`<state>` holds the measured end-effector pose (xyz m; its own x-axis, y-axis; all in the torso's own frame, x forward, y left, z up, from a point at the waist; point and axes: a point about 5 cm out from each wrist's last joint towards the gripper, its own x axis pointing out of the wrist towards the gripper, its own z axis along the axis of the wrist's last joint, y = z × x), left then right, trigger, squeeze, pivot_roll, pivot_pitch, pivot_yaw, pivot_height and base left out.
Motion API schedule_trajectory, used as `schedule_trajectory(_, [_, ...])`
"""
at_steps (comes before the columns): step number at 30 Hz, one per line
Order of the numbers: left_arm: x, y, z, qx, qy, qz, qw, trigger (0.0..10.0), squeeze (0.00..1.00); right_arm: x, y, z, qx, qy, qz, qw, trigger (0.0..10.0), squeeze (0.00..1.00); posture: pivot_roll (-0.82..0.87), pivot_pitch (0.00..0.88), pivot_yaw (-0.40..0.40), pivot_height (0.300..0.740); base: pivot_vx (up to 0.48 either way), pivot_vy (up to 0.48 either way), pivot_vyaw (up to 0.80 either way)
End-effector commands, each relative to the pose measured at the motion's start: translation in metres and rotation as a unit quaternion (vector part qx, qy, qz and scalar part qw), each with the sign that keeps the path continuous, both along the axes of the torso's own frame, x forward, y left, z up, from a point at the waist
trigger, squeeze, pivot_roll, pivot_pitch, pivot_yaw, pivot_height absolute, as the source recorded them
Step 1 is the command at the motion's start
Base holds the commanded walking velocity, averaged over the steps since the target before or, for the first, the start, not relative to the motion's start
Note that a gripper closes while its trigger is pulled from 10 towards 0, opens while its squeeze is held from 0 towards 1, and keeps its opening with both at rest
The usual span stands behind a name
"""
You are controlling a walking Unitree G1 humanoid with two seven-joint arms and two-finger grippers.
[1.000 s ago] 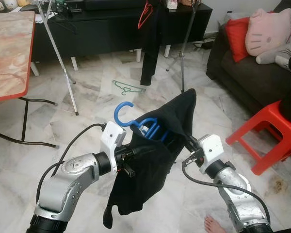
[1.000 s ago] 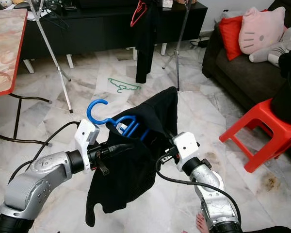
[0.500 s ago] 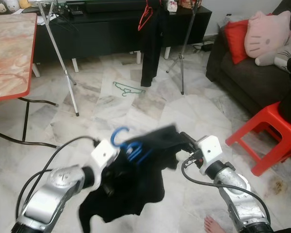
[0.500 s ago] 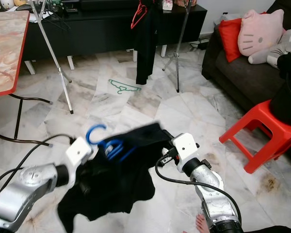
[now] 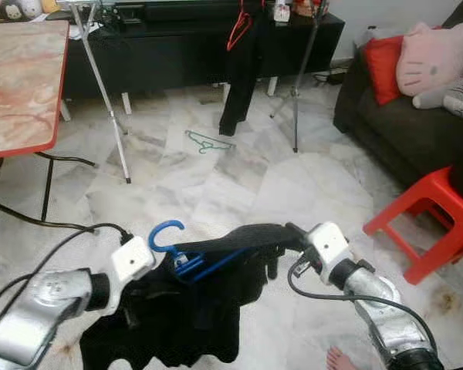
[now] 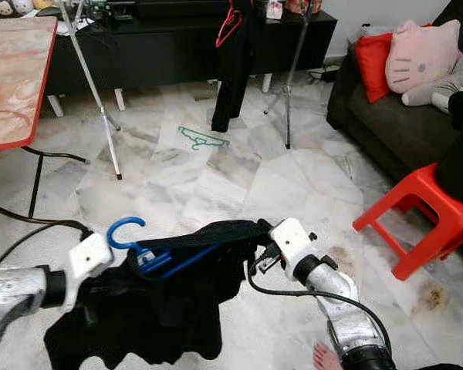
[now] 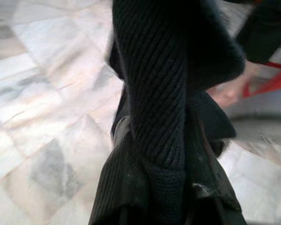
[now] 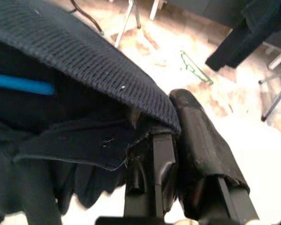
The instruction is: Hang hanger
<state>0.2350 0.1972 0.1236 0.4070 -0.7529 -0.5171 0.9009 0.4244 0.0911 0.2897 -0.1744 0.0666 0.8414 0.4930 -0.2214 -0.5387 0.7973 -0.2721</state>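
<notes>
Floor [image 5: 239,181]: pale marble; a green hanger [image 5: 207,142] lies far, centre.
Garment [image 6: 154,308]: black, draped on a blue hanger [image 6: 150,254], near centre, slung between both arms.
Right tool [image 8: 166,154]: fingers pinched on the garment's edge.
Left tool [image 5: 158,274]: buried in cloth; fingers' state unclear.

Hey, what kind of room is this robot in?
Most likely a home living room: a dark sofa with a pink cushion, a low black cabinet along the wall, and a marble floor.
</notes>
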Motion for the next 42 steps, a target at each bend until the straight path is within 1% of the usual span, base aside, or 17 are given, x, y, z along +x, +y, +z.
schedule_trajectory(1, [-0.007,0.005,0.006,0.007,-0.004,-0.035,0.999,10.0,0.00,0.000,-0.012,-0.003,-0.013,0.011,-0.016,1.000,0.0,0.00,0.00,0.096,-0.109,0.740,0.000,0.000,0.00])
schedule_trajectory(4, [-0.010,0.009,0.004,0.013,0.005,-0.051,0.999,10.0,0.00,0.000,-0.014,-0.004,-0.015,0.014,-0.017,1.000,0.0,0.00,0.00,0.097,-0.109,0.740,0.000,0.000,0.00])
schedule_trajectory(6, [-0.017,0.011,0.003,0.021,0.019,-0.090,0.996,10.0,0.00,0.000,-0.018,-0.006,-0.023,0.019,-0.019,0.999,0.0,0.00,-0.01,0.099,-0.111,0.740,0.000,0.000,0.00])
schedule_trajectory(7, [-0.017,0.011,0.003,0.021,0.019,-0.090,0.996,10.0,0.00,0.000,-0.018,-0.006,-0.023,0.019,-0.019,0.999,0.0,0.00,-0.01,0.099,-0.111,0.740,0.000,0.000,0.00])
schedule_trajectory(9, [-0.020,0.013,-0.002,0.066,0.028,-0.116,0.991,10.0,0.00,0.000,-0.019,-0.007,-0.027,0.022,-0.015,0.999,0.0,0.00,-0.01,0.099,-0.111,0.740,0.000,0.000,0.00])
schedule_trajectory(14, [-0.013,0.014,0.008,0.027,-0.001,-0.108,0.994,10.0,0.00,-0.001,-0.021,-0.009,-0.032,0.028,-0.014,0.999,0.0,0.00,-0.01,0.099,-0.116,0.740,0.000,0.000,0.00])
schedule_trajectory(20, [-0.016,0.015,0.021,-0.002,-0.019,-0.142,0.990,10.0,0.00,-0.005,-0.023,-0.016,-0.037,0.041,-0.010,0.998,0.0,0.00,0.00,0.101,-0.121,0.740,0.000,0.000,0.00])
schedule_trajectory(23, [-0.019,0.014,0.022,0.012,-0.014,-0.161,0.987,10.0,0.00,-0.005,-0.022,-0.019,-0.037,0.046,-0.014,0.998,0.0,0.00,0.00,0.101,-0.121,0.740,0.000,0.000,0.00])
schedule_trajectory(29, [-0.025,0.011,0.010,0.063,0.004,-0.200,0.978,10.0,0.00,-0.004,-0.021,-0.023,-0.036,0.052,-0.018,0.998,0.0,0.00,0.00,0.099,-0.121,0.740,0.000,0.000,0.00])
schedule_trajectory(31, [-0.026,0.010,0.000,0.101,0.008,-0.213,0.972,10.0,0.00,-0.003,-0.021,-0.023,-0.033,0.053,-0.021,0.998,0.0,0.00,0.00,0.097,-0.120,0.740,0.000,0.000,0.00])
schedule_trajectory(34, [-0.027,0.005,-0.007,0.108,0.009,-0.214,0.971,10.0,0.00,-0.002,-0.021,-0.023,-0.027,0.054,-0.025,0.998,0.0,0.00,0.00,0.096,-0.120,0.740,0.000,0.000,0.00])
schedule_trajectory(35, [-0.026,0.003,-0.008,0.105,0.009,-0.211,0.972,10.0,0.00,-0.002,-0.020,-0.023,-0.026,0.054,-0.025,0.998,4.2,0.00,0.00,0.097,-0.119,0.740,0.000,0.000,0.00])
schedule_trajectory(36, [-0.026,0.002,-0.009,0.103,0.008,-0.209,0.972,10.0,0.00,-0.001,-0.019,-0.023,-0.022,0.056,-0.024,0.998,10.0,0.00,0.00,0.096,-0.119,0.740,0.000,0.000,0.00])
schedule_trajectory(38, [-0.027,-0.001,-0.012,0.097,0.008,-0.208,0.973,10.0,0.00,-0.001,-0.017,-0.023,-0.012,0.061,-0.019,0.998,10.0,0.00,0.00,0.096,-0.119,0.740,0.000,0.000,0.00])
schedule_trajectory(39, [-0.028,-0.002,-0.012,0.094,0.010,-0.207,0.974,10.0,0.00,-0.002,-0.017,-0.023,-0.008,0.064,-0.016,0.998,10.0,0.88,0.00,0.096,-0.119,0.740,0.000,0.000,0.00])
schedule_trajectory(40, [-0.028,-0.002,-0.013,0.091,0.011,-0.206,0.974,10.0,0.00,-0.002,-0.016,-0.023,-0.004,0.070,-0.011,0.997,10.0,1.00,0.00,0.096,-0.119,0.740,0.000,0.000,0.00])
schedule_trajectory(42, [-0.028,-0.002,-0.013,0.089,0.011,-0.204,0.975,10.0,0.00,-0.004,-0.013,-0.025,0.003,0.081,0.004,0.997,10.0,1.00,0.00,0.096,-0.119,0.740,0.000,0.000,0.00])
